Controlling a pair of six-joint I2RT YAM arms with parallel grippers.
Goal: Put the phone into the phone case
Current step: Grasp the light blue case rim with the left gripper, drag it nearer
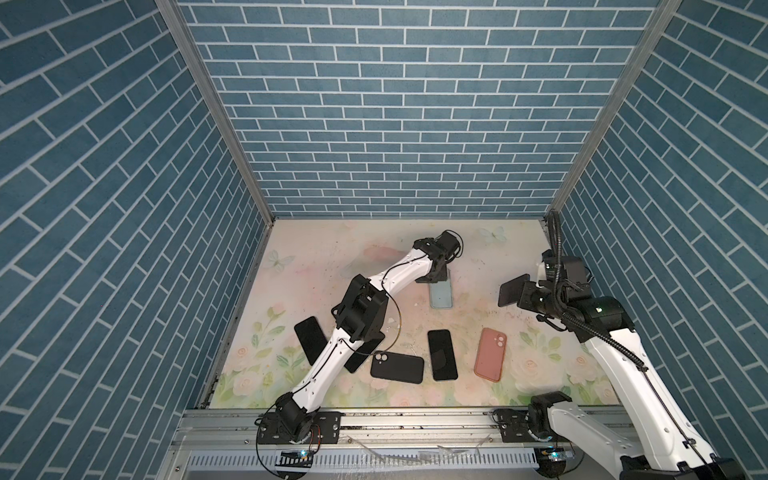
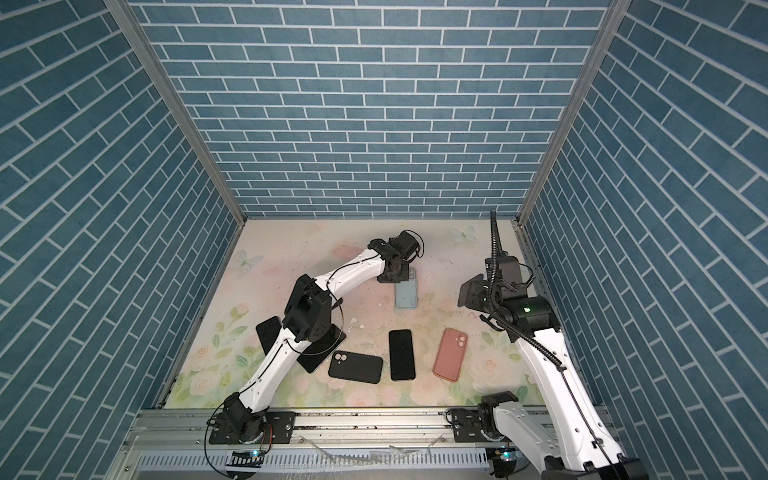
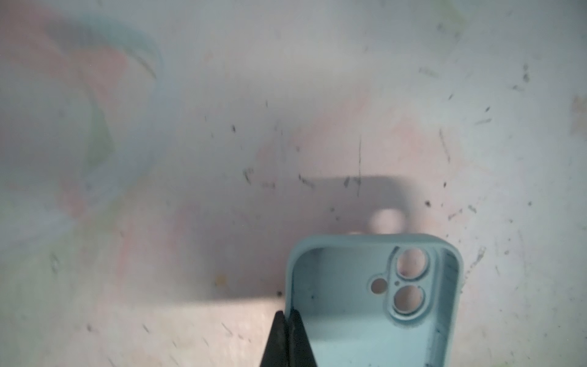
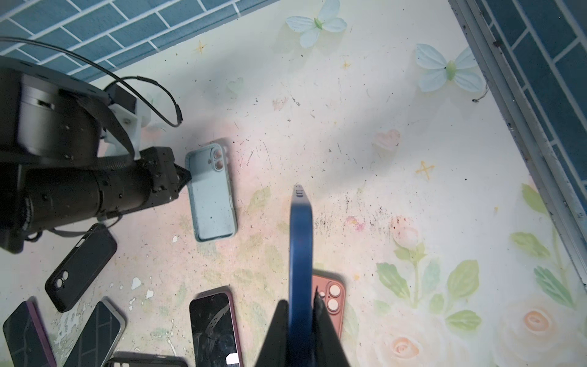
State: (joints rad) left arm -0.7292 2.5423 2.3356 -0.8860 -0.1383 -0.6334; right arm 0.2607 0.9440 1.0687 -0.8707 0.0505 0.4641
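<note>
We see the floral table bearing everything. The left arm reaches to its far middle; the right arm hangs raised at the right side. In the near half lie 1 pink case, 1 black case and 3 black phones, well apart from the light blue case, which sits open side up farther back. The phone, dark blue, is off the table, held on edge by the right gripper, clamped on it. The left gripper is pinched narrow on the light blue case's side wall, 1 finger inside, 1 outside.
</note>
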